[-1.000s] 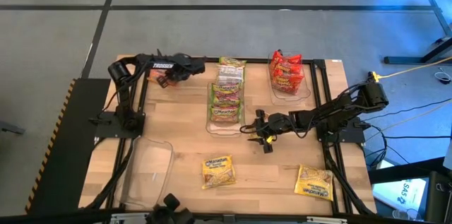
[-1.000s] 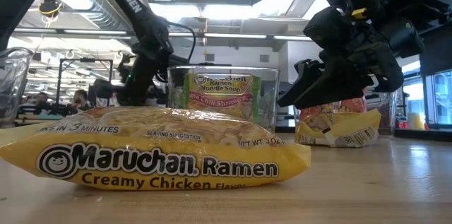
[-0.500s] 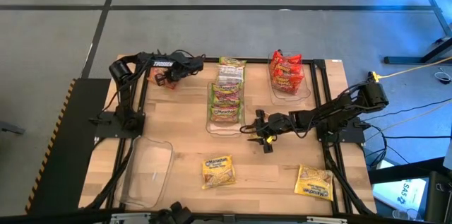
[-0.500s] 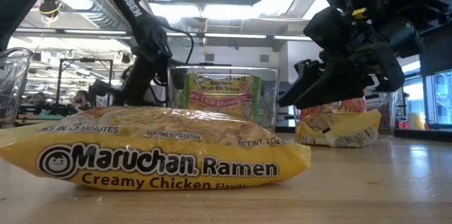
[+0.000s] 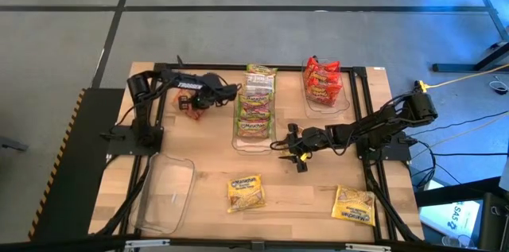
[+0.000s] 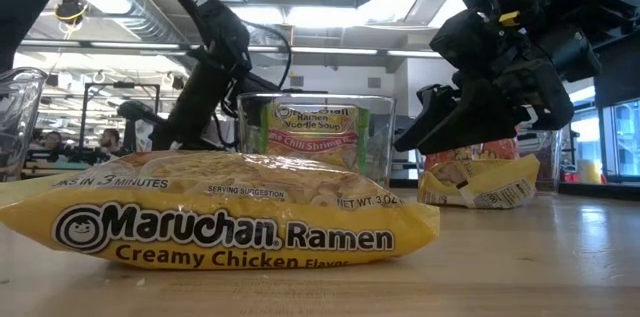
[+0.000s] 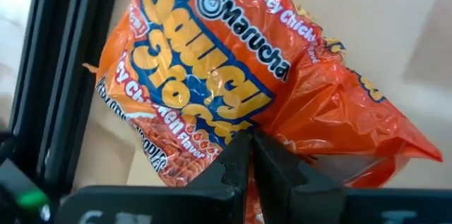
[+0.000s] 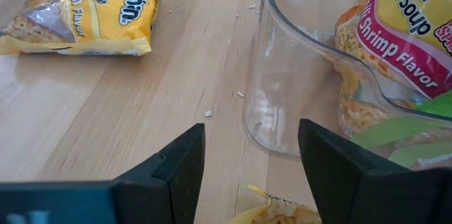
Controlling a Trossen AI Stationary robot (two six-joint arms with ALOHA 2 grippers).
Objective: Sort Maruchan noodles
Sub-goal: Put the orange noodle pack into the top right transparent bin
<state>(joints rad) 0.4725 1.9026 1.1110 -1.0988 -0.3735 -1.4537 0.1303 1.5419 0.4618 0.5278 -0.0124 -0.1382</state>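
Observation:
My left gripper is at the far left of the table, shut on top of an orange Maruchan packet, which also shows in the high view. Green packets fill the middle clear bin and red ones fill the far right bin. One yellow packet lies flat near the front edge, another at the front right. My right gripper hovers open by the middle bin's near corner. The edge of a further yellow packet lies on the table under it. My left gripper presses down on top of the orange packet with its two shut fingers. The fingers slant down from above. The packet spreads out beyond the fingertips, crinkled beside them. Whether its far end touches the table I cannot tell.
An empty clear bin stands at the front left. Black frame rails run beside each arm's base. Bare wood lies between the middle bin and the front packets.
My left gripper has dragged the orange packet from the far left corner toward the near edge and a little toward the middle bin, rolling its wrist on the way. It has stayed shut. My right arm has kept still.

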